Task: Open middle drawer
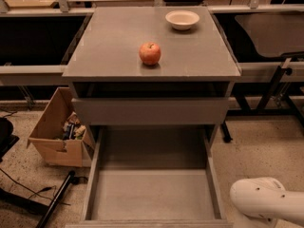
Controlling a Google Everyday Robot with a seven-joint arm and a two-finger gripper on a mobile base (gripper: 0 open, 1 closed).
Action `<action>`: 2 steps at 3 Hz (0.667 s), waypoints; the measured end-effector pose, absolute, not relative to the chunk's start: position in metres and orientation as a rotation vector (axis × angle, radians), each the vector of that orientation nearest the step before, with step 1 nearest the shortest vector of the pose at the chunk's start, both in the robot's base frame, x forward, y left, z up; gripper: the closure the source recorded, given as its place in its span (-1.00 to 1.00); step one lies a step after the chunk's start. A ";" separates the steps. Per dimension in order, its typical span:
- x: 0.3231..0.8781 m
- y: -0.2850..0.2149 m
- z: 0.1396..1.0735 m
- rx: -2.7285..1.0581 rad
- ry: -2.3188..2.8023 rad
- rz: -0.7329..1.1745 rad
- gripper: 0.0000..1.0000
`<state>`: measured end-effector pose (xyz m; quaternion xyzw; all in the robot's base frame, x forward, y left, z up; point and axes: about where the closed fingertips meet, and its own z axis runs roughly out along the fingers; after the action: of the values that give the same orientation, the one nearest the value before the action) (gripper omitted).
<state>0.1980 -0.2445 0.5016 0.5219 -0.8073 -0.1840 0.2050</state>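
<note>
We see the middle drawer (152, 194) pulled out; the arm (260, 199) sits lower right, its gripper seemingly past the frame edge, state untellable.

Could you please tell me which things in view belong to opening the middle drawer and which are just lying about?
Job in hand:
middle drawer, pulled out
robot arm at lower right; its gripper is out of frame

Lying about:
apple and bowl on the cabinet top
cardboard box beside the cabinet
</note>
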 end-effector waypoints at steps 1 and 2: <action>0.217 -0.237 0.533 1.490 -2.265 -0.475 -0.25; 0.253 -0.214 0.629 1.599 -2.276 -0.363 -0.87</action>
<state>0.2534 -0.2142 0.6292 0.5620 -0.7999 -0.1276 0.1675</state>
